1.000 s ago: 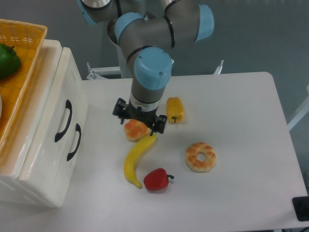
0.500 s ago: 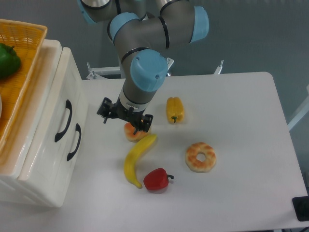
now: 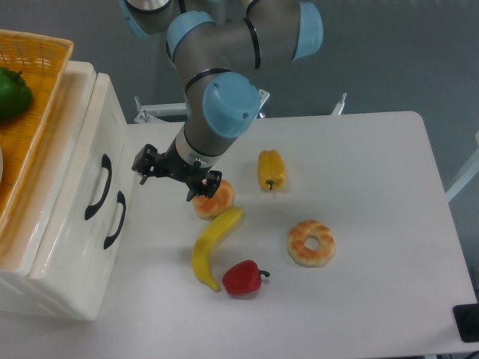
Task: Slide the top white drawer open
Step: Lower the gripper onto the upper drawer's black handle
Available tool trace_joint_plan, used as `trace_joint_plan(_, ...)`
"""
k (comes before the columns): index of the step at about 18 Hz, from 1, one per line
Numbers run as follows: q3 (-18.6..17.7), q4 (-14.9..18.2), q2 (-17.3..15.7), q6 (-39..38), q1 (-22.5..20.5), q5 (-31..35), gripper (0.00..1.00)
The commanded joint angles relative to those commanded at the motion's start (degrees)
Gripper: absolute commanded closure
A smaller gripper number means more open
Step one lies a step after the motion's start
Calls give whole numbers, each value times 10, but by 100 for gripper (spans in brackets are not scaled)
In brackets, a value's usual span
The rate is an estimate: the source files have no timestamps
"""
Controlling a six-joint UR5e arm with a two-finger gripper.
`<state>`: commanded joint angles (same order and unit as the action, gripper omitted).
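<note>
Shifted leftward across the white counter (image 3: 359,172) since a second ago: black two-finger claw (image 3: 177,173), then above the orange glazed pastry (image 3: 213,200), now mostly clear of it and nearer the cabinet. Fruit and pastries unmoved.

Fixed camera view: grey arm with pale blue joint caps (image 3: 224,105) reaching down from the top edge, wrist tilted toward the left. Claw hanging above the counter mostly between the cabinet front and the pastry, touching neither; fingers apart, nothing held between them. Top white drawer (image 3: 101,161), glossy cream with a curved black handle (image 3: 98,187), shut flush in the cream cabinet at the left edge, just left of the claw but apart from it. Lower white drawer front with its own black handle (image 3: 115,219) directly beneath, also shut. Woven orange basket (image 3: 41,90) resting on the cabinet top, a green pepper (image 3: 13,93) inside at the far left. On the counter: yellow bell pepper (image 3: 271,169) right of the pastry, yellow banana (image 3: 210,247) just below the pastry, red bell pepper (image 3: 243,277) beside the banana's lower end, sugared ring doughnut (image 3: 311,242) farther right.
</note>
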<state>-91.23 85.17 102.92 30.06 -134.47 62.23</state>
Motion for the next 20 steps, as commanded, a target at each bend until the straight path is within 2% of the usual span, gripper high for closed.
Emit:
trace_joint_plan(8, 0, -2, -3, -19, 19, -15, 0)
trace_joint_plan(20, 0, -9, 11, -38, 44, -14, 0)
